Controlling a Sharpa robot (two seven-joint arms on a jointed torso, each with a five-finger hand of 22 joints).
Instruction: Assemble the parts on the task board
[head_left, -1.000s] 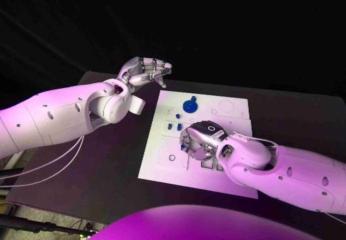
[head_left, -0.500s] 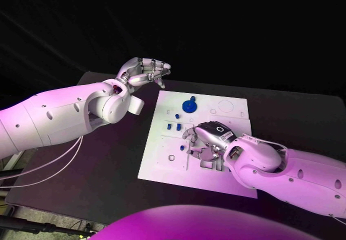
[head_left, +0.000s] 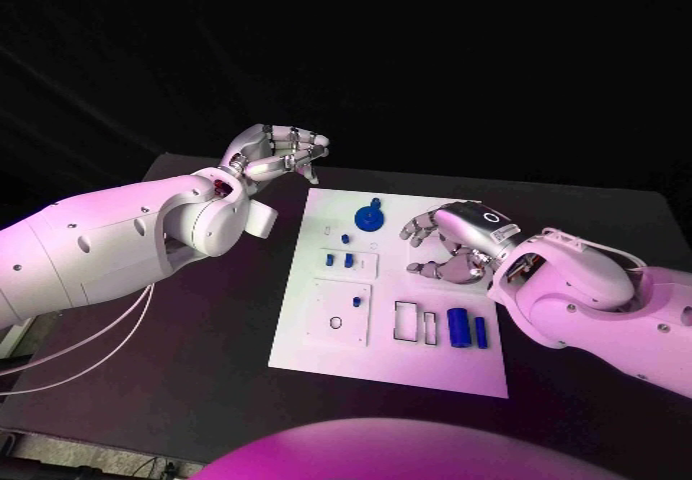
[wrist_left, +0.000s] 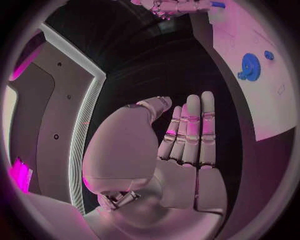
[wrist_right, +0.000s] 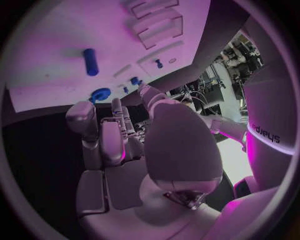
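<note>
The white task board (head_left: 325, 345) lies on the black worktop (head_left: 188, 370). Left hand (head_left: 274, 152) and right hand (head_left: 454, 245) hover empty, fingers curled.

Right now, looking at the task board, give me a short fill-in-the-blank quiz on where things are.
1. The blue gear lies on the white task ____.
2. The left hand hovers over the black ____, off the plate's far corner.
3. The right hand holds ____, its fingers curled.
4. The blue cylinder lies nearer the ____ hand.

Missing words: board; table; nothing; right
</note>
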